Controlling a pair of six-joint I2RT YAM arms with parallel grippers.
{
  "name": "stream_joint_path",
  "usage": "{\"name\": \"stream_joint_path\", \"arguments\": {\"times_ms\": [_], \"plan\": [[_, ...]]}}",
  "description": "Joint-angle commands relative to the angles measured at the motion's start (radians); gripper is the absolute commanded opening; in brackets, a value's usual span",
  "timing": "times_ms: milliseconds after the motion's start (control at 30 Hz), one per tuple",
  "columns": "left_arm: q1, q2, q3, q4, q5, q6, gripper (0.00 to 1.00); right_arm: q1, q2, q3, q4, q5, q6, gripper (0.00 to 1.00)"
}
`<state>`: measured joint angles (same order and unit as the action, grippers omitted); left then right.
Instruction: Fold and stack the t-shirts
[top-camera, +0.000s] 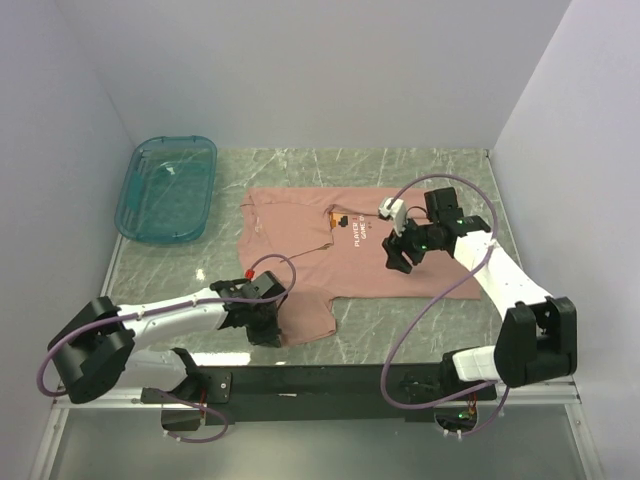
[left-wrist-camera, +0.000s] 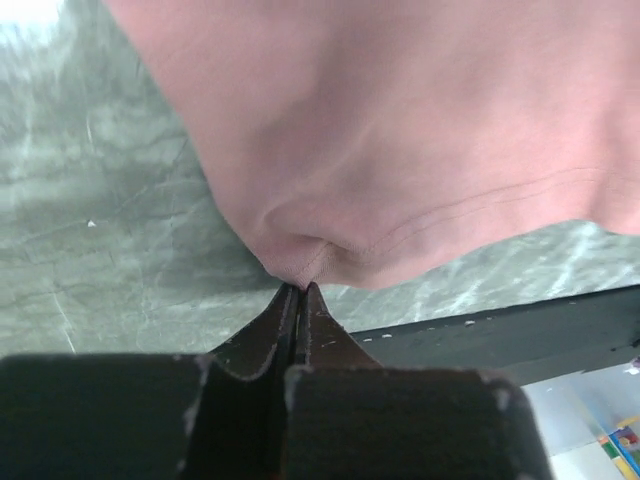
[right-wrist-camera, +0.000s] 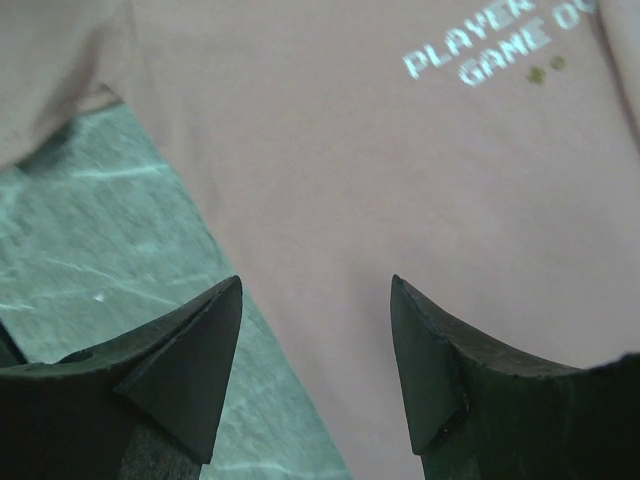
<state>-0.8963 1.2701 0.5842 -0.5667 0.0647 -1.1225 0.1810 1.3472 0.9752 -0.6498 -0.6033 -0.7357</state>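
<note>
Pink t-shirt (top-camera: 330, 255) lies flat on the grey-green stone table (top-camera: 300, 165), white walls (top-camera: 300, 70) around. Left gripper (top-camera: 268, 332) is pinched tight on its near edge. Right gripper (top-camera: 403, 252) hangs above it, fingers apart. Teal bin (top-camera: 168, 188) sits back-left.

Top view: the chest print (top-camera: 352, 228) on the t-shirt (top-camera: 350, 275) is small but readable.
Right wrist view: the white text (right-wrist-camera: 490, 45) is cut off at the 1 o'clock edge.
Left wrist view: the pinched hem vanishes between the left gripper (left-wrist-camera: 300, 292) tips at 6 o'clock.
</note>
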Motion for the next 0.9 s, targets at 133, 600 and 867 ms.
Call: {"name": "stream_joint_path", "arguments": {"times_ms": [133,600,867], "plan": [[-0.003,-0.173,-0.009,0.109,0.023,0.11,0.0,-0.175,-0.141,-0.001,-0.231,0.238,-0.209,0.67],[-0.003,-0.256,0.037,0.183,0.033,0.184,0.0,-0.521,-0.234,-0.234,-0.312,0.263,-0.807,0.62],[-0.003,-0.267,0.029,0.274,0.066,0.194,0.01,-0.621,-0.059,-0.237,-0.16,0.267,-0.841,0.61]]}}
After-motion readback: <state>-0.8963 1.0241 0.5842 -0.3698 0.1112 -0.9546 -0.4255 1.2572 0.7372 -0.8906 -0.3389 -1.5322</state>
